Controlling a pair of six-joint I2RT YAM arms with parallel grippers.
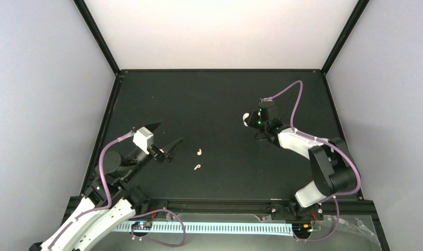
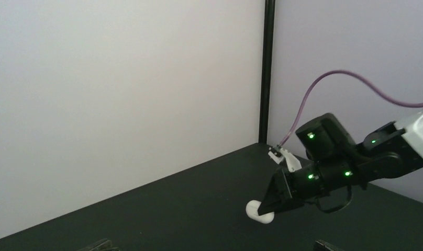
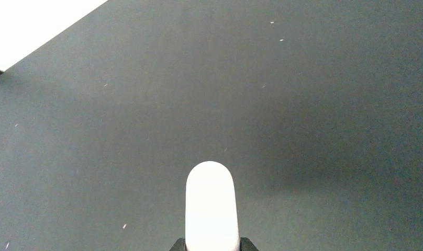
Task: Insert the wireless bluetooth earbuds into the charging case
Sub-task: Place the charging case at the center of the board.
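Two tiny pale earbuds lie on the black table, one [image 1: 199, 152] just behind the other [image 1: 197, 167], right of my left gripper [image 1: 171, 132]. That gripper is open and empty; only its fingertips [image 2: 100, 244] show at the bottom of the left wrist view. My right gripper [image 1: 249, 120] is shut on the white charging case [image 1: 246, 119] at the table's right middle. The case is closed and low over the table. It also shows in the left wrist view [image 2: 254, 210], and edge-on as a rounded white shape in the right wrist view [image 3: 210, 204]. No dark spot shows.
A black frame and pale walls enclose the black table [image 1: 214, 99]. A purple cable [image 1: 296, 99] loops over the right arm. A white strip [image 1: 214, 228] runs along the near edge between the arm bases.
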